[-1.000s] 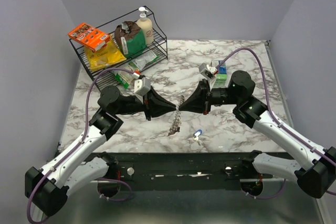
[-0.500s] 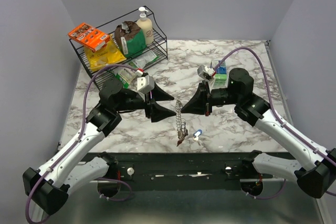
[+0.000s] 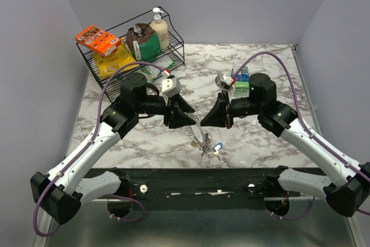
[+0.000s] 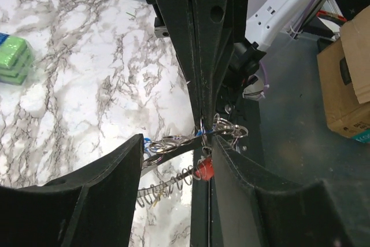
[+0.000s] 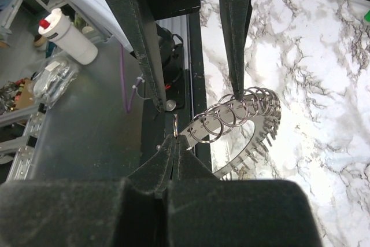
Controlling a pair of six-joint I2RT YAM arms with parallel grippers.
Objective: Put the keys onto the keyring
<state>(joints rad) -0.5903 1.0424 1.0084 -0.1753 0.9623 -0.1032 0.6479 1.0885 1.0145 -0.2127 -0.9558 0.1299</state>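
The keyring (image 3: 199, 134) is a silvery, jagged metal loop with thin wire coils threaded along it. It hangs between the two hands above the marble-patterned table (image 3: 272, 67). The right hand (image 5: 176, 142) reaches in level, its fingers pressed together on the loop's thin edge. The left hand (image 3: 191, 121) faces it with fingers spread, straddling the coils. A red-headed key (image 4: 203, 169) dangles at the ring. A blue-headed key (image 3: 217, 148) lies on the table just beside the ring's lower end.
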